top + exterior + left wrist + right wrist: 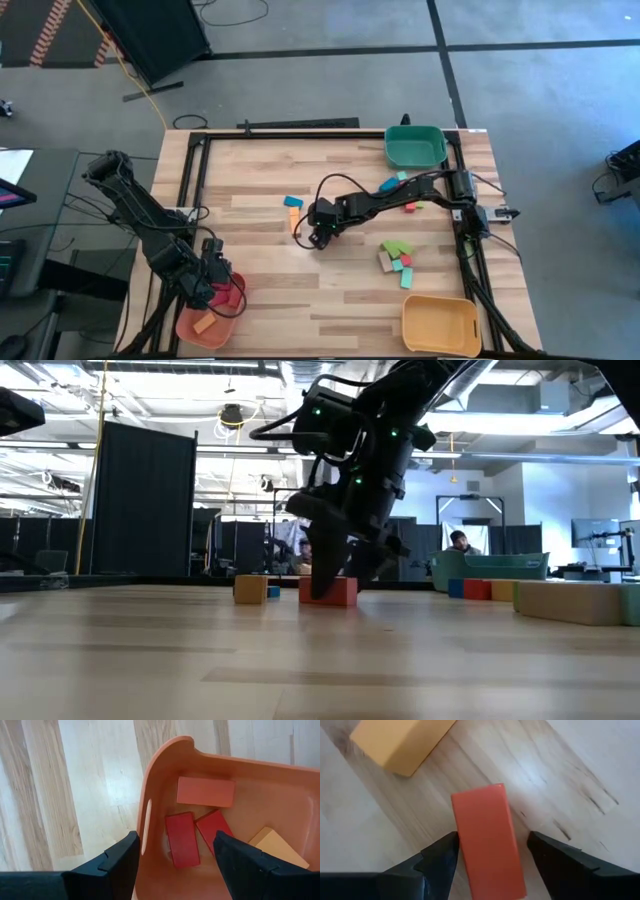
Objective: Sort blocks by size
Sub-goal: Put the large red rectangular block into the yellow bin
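Wooden table [260, 270] | red bar [489, 842] between right jaws [492, 855], open wide, not gripping

1. The high view is evenly lit from overhead; the wooden table [330, 270] reads bright against the duller grey floor [540, 100], and shadows under the arms are soft and short.
2. The low view is backlit: ceiling lights [230, 415] far off in the room leave the arm [355, 470] as a near-black silhouette dotted with small green lights.
3. In that low view the near tabletop is blurred and carries a pale sheen.
4. The left wrist view shows a washed-out glare patch on the wood beside the salmon tray [165, 775].
5. The right wrist view has a similar bright sheen on the wood; the red-orange block [487, 840] and the fingers [437, 865] look soft, slightly out of focus.
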`<act>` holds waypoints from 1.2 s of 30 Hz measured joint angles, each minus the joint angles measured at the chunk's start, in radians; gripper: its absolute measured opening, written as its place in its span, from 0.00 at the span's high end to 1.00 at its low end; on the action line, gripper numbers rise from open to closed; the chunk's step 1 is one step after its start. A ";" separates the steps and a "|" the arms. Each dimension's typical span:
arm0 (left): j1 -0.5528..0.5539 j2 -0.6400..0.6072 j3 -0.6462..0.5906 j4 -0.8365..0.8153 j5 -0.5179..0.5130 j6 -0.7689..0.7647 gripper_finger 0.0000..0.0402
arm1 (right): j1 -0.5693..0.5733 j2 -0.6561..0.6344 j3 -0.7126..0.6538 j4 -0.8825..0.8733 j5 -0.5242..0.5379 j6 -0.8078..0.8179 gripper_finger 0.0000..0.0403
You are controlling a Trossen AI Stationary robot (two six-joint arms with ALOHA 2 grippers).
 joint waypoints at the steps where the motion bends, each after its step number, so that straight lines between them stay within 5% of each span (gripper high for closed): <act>1: 0.000 0.000 0.000 0.000 0.000 0.000 0.40 | 0.000 0.000 0.000 -0.002 0.000 -0.014 0.29; 6: 0.000 0.000 0.000 0.000 -0.001 0.000 0.40 | 0.003 0.001 -0.001 -0.016 0.000 -0.062 0.38; 12: 0.005 0.000 0.000 0.001 -0.016 0.001 0.40 | 0.020 0.002 -0.002 -0.021 0.005 -0.124 0.61; 25: 0.104 0.000 0.000 0.100 -0.057 0.195 0.40 | 0.117 -0.105 -0.009 -0.193 -0.029 -0.175 0.61; 36: 0.240 0.000 0.000 0.265 -0.122 0.458 0.40 | 0.307 -0.290 -0.006 -0.444 -0.003 -0.035 0.61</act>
